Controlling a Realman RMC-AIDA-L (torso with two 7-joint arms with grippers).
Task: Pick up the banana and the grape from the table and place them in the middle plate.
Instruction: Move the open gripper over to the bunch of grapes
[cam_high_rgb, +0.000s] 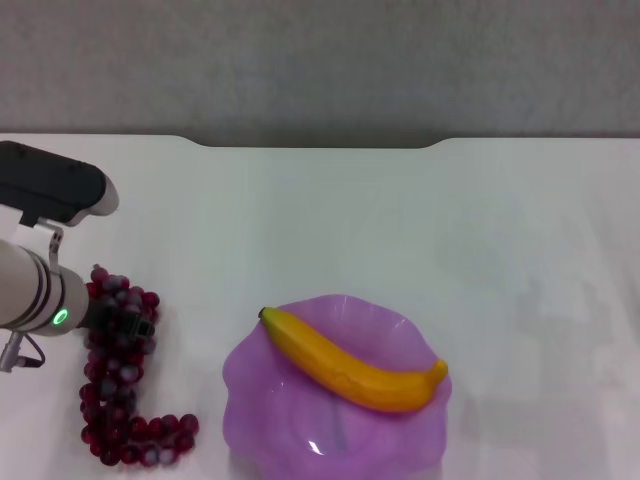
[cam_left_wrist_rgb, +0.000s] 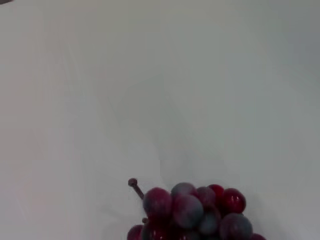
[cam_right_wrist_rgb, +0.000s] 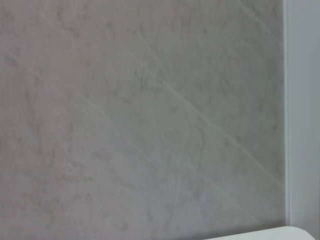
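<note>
With the banana already on the plate, I can't tell how my left gripper's jaws stand over the grapes, so 1 loose pinch could drop the bunch.

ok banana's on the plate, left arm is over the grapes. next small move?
Probably lower the left gripper onto the upper end of the grape and close. The banana already lies across the middle plate, while the bunch lies on the table beside it. The fingers aren't visible in the left wrist view.

The left arm reaches in low from the left edge, its claw pointing rightward.
</note>
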